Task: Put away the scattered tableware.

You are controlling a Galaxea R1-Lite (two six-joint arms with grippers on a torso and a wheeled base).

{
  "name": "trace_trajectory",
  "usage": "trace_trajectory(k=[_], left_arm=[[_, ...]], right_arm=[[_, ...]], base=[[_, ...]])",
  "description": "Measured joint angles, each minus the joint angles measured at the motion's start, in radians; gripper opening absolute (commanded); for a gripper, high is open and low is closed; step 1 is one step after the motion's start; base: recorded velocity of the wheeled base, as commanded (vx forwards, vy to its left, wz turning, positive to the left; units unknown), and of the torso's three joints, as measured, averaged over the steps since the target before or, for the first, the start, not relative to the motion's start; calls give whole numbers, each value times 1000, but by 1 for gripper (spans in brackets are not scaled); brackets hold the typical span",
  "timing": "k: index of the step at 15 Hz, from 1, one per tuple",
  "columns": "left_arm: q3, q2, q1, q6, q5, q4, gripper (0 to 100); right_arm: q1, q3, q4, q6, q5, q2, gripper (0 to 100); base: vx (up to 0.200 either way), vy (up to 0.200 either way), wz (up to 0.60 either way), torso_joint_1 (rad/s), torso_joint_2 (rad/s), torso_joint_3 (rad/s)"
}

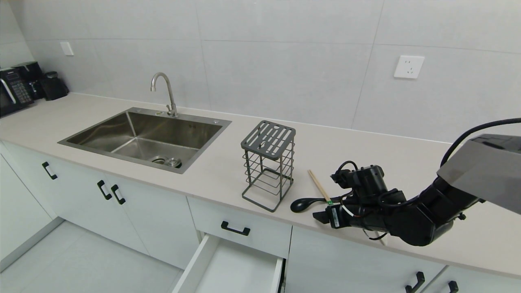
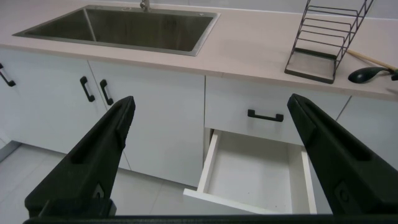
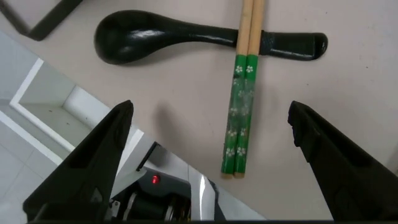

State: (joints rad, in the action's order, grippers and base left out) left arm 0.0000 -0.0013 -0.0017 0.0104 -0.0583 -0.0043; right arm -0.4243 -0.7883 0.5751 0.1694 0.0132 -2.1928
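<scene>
A black spoon lies near the counter's front edge, right of a wire rack. A pair of wooden chopsticks with green ends lies across the spoon's handle. My right gripper hovers low just over the chopsticks' green ends, open, with nothing between its fingers. Below the counter a white drawer is pulled out and looks empty. My left gripper hangs open in front of the cabinets, facing that drawer. The spoon also shows past the rack.
A steel sink with a faucet is set into the counter at the left. Dark appliances stand at the far left by the wall. Bare counter stretches behind the spoon and to the right.
</scene>
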Motion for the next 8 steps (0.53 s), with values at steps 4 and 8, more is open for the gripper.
trace_trajectory(k=[4, 8], left_arm=[[0, 0, 0, 0, 0, 0, 100], [0, 0, 0, 0, 0, 0, 100]], right_arm=[[-1, -10, 0, -1, 4, -29, 100], [-5, -20, 1, 1, 9, -46, 0]], base=[[0, 0, 0, 0, 0, 0], [0, 0, 0, 0, 0, 0]])
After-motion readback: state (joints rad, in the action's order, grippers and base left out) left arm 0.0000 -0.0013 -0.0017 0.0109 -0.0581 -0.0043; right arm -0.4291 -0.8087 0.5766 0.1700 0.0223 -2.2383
